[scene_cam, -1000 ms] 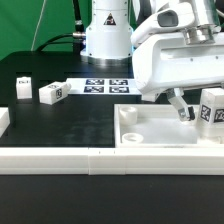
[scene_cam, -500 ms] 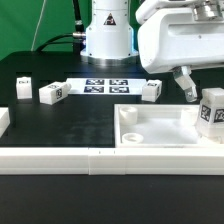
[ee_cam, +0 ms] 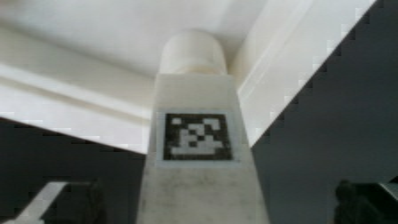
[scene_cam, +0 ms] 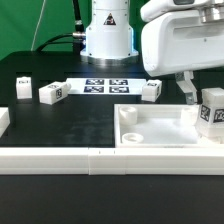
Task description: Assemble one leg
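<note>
One white leg (scene_cam: 211, 108) stands upright in the corner socket of the large white tray-like piece (scene_cam: 160, 127) at the exterior view's right, with its square tag facing front. My gripper (scene_cam: 190, 90) hangs just above and behind it, open. In the wrist view the same leg (ee_cam: 196, 120) stands between my two fingertips (ee_cam: 45, 205), with dark gaps on both sides and no contact. Three more legs lie on the black table: one by the tray (scene_cam: 151, 90), one further left (scene_cam: 52, 92) and one at the far left (scene_cam: 24, 81).
The marker board (scene_cam: 107, 86) lies in front of the robot base (scene_cam: 107, 35). A white block (scene_cam: 3, 119) sits at the left edge. A long white rail (scene_cam: 60, 158) runs along the table's front. Green backdrop behind.
My gripper has risen and shifted slightly right, away from the tray floor. This uncovers the leg lying behind the tray. The upright leg stays in its socket.
</note>
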Available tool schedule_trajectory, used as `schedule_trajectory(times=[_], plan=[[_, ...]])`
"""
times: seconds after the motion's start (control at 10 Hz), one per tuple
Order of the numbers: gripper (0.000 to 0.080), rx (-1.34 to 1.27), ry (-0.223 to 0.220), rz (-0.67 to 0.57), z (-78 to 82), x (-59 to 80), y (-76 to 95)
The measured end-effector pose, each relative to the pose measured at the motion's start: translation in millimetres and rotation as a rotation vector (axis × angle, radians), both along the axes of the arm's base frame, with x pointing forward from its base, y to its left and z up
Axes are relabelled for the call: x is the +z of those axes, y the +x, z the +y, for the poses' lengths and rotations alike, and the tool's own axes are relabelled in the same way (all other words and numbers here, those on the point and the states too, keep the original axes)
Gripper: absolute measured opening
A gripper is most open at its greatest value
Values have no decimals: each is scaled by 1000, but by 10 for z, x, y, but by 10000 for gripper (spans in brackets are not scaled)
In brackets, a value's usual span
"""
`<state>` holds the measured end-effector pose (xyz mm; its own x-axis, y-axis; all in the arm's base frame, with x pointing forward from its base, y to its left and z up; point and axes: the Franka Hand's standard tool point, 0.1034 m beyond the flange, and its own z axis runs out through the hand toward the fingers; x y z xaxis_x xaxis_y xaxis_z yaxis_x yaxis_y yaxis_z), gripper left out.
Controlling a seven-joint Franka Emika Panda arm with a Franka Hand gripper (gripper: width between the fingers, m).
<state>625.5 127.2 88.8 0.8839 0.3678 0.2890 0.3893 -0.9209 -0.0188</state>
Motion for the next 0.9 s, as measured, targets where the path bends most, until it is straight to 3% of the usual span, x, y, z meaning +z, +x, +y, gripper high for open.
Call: schedule_trajectory(times=[0.3, 0.5, 0.7, 0.8, 0.9], plan=[[649, 29, -41, 257, 31, 6, -71], [649, 42, -50, 354, 29, -10, -90], [649, 51, -45, 320, 3, -36, -43], [530, 51, -45, 320, 4, -36, -43], [530, 51, -45, 320, 4, -38, -43]])
